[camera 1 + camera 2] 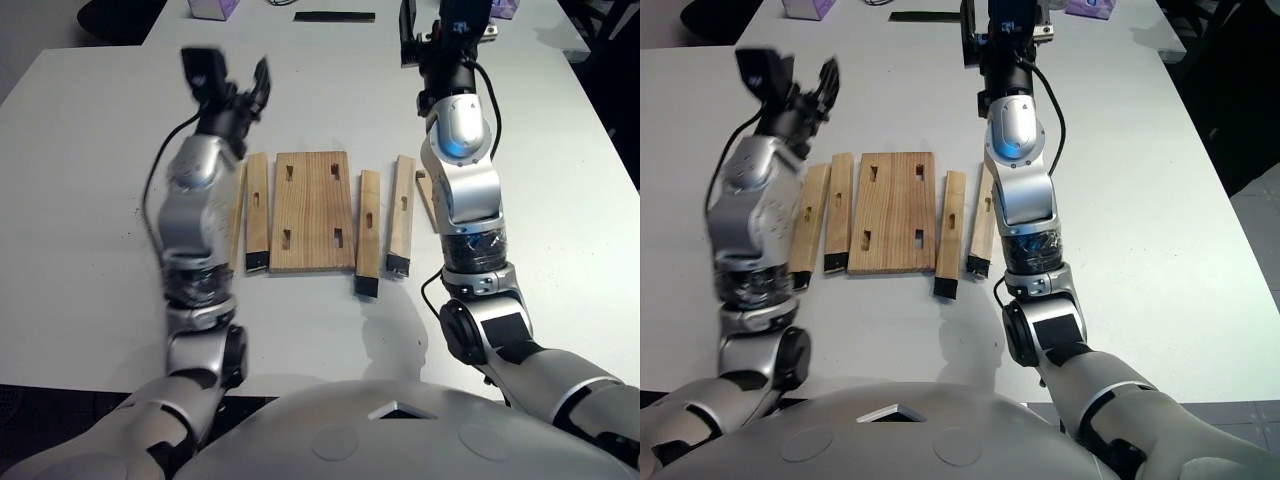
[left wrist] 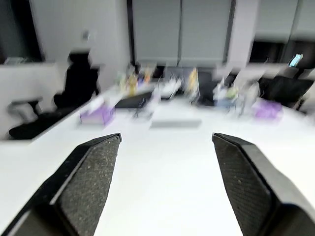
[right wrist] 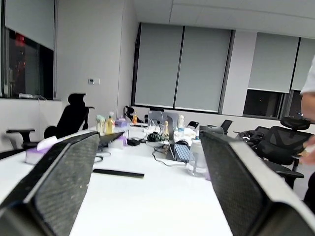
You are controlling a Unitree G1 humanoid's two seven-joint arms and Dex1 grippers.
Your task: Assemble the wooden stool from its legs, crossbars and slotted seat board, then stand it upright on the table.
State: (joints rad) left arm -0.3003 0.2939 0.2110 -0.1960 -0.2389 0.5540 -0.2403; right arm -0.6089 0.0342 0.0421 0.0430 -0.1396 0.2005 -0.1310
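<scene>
Aloft, left gripper (image 2: pixel 166 136) and right gripper (image 3: pixel 150 132) both spread, empty; seat board (image 1: pixel 310 210) flat on bench (image 1: pixel 80 150) below, between them.

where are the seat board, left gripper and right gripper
seat board (image 1: pixel 312 205), left eye view, bare middle
left gripper (image 2: pixel 166 138), left wrist view, between fingertips
right gripper (image 3: pixel 150 133), right wrist view, between fingertips

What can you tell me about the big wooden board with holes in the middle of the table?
The board is a flat rectangle of pale wood with lengthwise grain and four small rectangular slots, two farther, two nearer. It lies flat on the white table, with narrow wooden sticks close along both long sides. Nothing holds it.
</scene>
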